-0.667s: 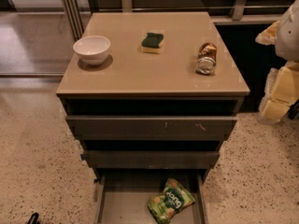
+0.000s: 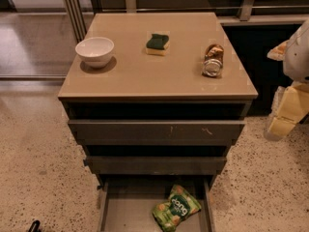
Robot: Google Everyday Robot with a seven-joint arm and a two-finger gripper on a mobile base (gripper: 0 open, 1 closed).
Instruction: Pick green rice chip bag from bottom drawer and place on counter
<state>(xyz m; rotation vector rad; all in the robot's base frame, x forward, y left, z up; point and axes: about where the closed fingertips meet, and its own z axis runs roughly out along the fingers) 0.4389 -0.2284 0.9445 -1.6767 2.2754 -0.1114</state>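
Camera view, the only one.

- Gripper: pale, cream-coloured piece at the right edge, hanging beside the cabinet's right flank, clear of everything. Spread or pressed together: spread. It carries nothing that I can see.
- Green rice chip bag: lies flat and askew on the floor of the bottom drawer, toward its right side. It is well apart from the gripper, below it and off to its left.
- The drawer stands pulled out, with the bag uncovered.
- Worktop: left of the gripper and a little above. It bears a white bowl farthest from the gripper, a sponge midway, and a tipped can nearest.

Judged step: the reach is under way and the bag is ungrasped.

Next move calls for travel down and leftward past the drawer fronts, then a descent from above onto the crinkly pouch, keeping off the drawer's right wall. The bare front of the worktop looks the likely drop spot.
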